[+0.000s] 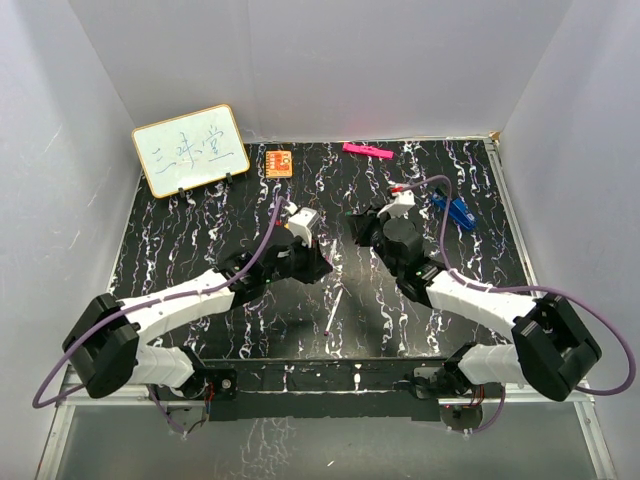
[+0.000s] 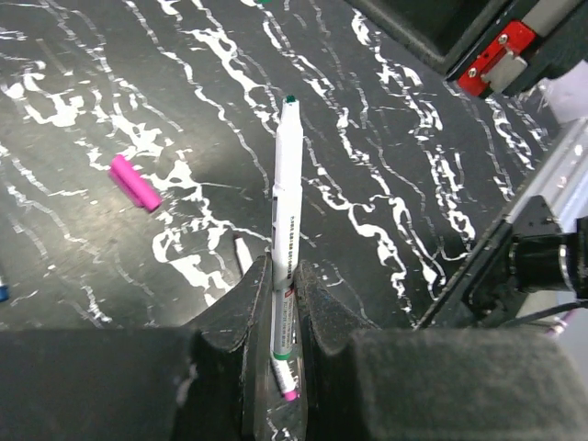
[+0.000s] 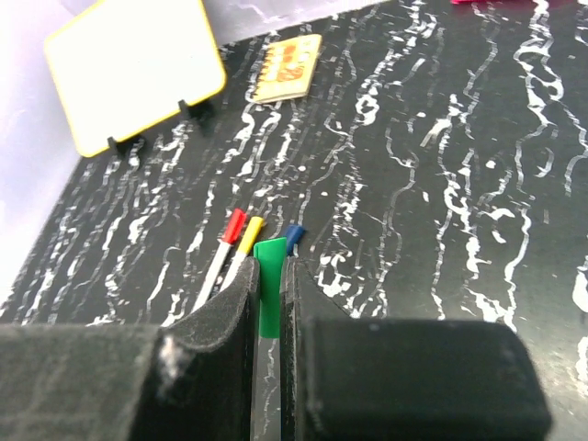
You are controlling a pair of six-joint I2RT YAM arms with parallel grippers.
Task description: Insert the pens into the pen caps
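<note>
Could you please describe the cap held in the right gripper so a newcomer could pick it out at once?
Find the right gripper in its wrist view, low in the middle. Pinched between its two black fingers stands the green cap. The pens lying on the table just beyond show red, yellow and blue ends; this alone is green and gripped.

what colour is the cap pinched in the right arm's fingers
Green. The cap shows best in the right wrist view.
</note>
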